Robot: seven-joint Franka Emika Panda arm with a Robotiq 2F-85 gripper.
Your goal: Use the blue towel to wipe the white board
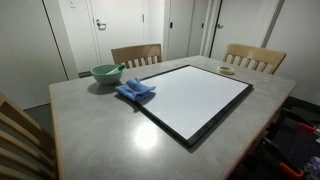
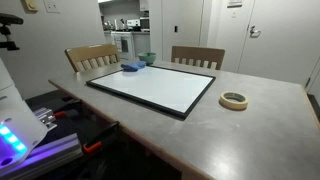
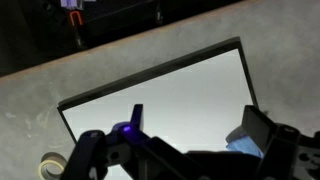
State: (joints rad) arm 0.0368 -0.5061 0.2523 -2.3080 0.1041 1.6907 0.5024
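Grey table (image 1: 90,130) bears the white board (image 1: 195,100), flat at its middle. In an exterior view the blue towel (image 1: 135,92) lies crumpled at the board's left corner. In the wrist view the pincer (image 3: 180,150) gapes wide, empty, with the towel just beside one finger (image 3: 270,140)

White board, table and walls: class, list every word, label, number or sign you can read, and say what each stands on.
None can be read in any view.
White board: its face is blank.
Wall plate: too small and blurred to read.
Roll of tape: no print visible.
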